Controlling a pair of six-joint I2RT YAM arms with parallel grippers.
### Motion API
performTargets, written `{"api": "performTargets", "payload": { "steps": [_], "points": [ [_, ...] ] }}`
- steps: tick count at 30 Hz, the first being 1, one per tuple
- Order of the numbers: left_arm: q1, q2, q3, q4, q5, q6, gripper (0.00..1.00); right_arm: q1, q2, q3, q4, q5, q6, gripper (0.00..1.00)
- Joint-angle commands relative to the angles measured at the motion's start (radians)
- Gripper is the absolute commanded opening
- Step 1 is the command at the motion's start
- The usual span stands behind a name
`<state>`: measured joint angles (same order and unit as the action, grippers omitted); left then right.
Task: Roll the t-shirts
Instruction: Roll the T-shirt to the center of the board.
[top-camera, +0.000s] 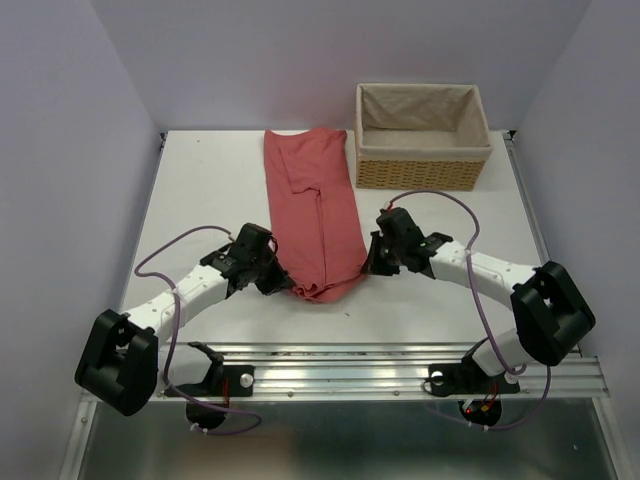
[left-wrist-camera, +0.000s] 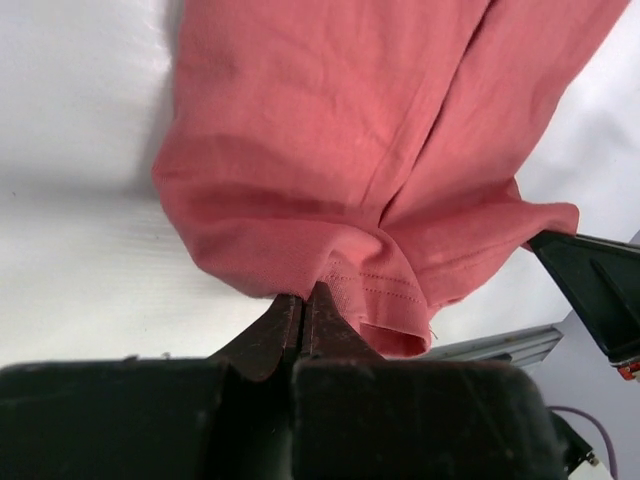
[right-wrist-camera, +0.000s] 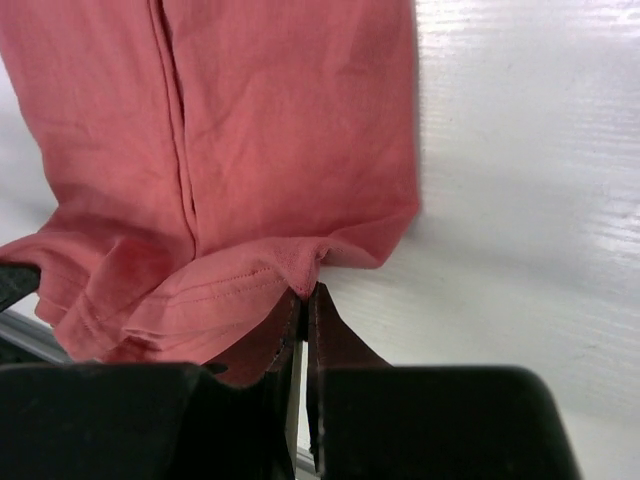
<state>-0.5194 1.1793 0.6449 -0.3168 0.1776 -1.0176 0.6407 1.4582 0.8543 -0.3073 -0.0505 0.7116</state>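
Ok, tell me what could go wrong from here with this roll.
1. The left gripper and right gripper pinch only the near hem edge of the t-shirt; it may slip out as rolling starts.
2. That near end is bunched and uneven, so the roll might come out crooked.
3. The basket stands close beside the far end; the right gripper could bump it late on.

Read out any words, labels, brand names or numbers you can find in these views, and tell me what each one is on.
No text can be read in any view.
The t-shirt is plain, with no print or tag showing.
The wicker basket carries no label.
The table bears no marking.
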Motion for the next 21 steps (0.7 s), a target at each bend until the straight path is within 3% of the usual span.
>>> {"api": "performTargets", "payload": {
  "steps": [1,7,21],
  "points": [
    [0.025,0.034,0.035,0.05,-0.027,-0.006,0.0,-0.009,0.031,0.066,0.005,0.075,-0.023,0.01],
    [0.042,0.071,0.064,0.11,-0.055,0.014,0.0,-0.018,0.08,0.104,0.023,0.092,-0.026,0.01],
    [0.073,0.183,0.164,0.042,-0.136,0.067,0.0,-0.027,0.152,0.157,0.034,0.126,-0.031,0.01]
  ]
}}
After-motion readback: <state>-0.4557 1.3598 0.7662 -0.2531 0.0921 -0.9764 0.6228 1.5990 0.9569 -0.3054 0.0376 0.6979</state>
